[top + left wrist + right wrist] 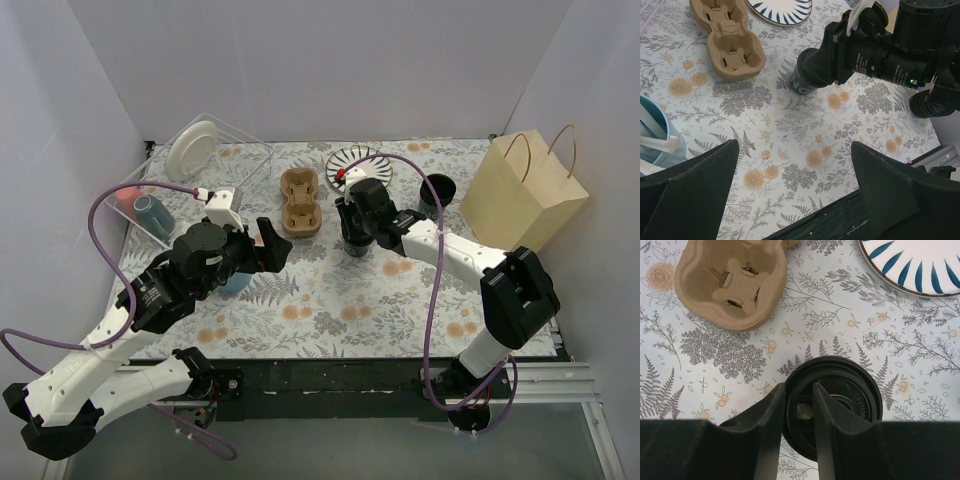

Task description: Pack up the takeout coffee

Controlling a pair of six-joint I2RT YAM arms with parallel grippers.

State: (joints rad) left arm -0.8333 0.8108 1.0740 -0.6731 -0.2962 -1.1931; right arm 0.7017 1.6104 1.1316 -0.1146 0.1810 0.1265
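Observation:
One dark coffee cup (850,390) with a round black lid stands on the floral tablecloth right of the brown cup carrier (730,282). My right gripper (799,400) is part open just over the lid, not yet closed on it. From above, the gripper (357,232) covers that cup (357,247). In the left wrist view the cup's side (804,82) shows under the right wrist. A second dark cup (438,190) stands further right, near the paper bag. My left gripper (795,145) is open and empty above the cloth, left of the carrier (300,201).
A light-blue cup (655,135) stands under my left arm. A blue-striped plate (357,163) lies behind the right gripper. A tan paper bag (525,190) stands at the right. A clear rack (235,140) with a white plate (192,148) is at the back left.

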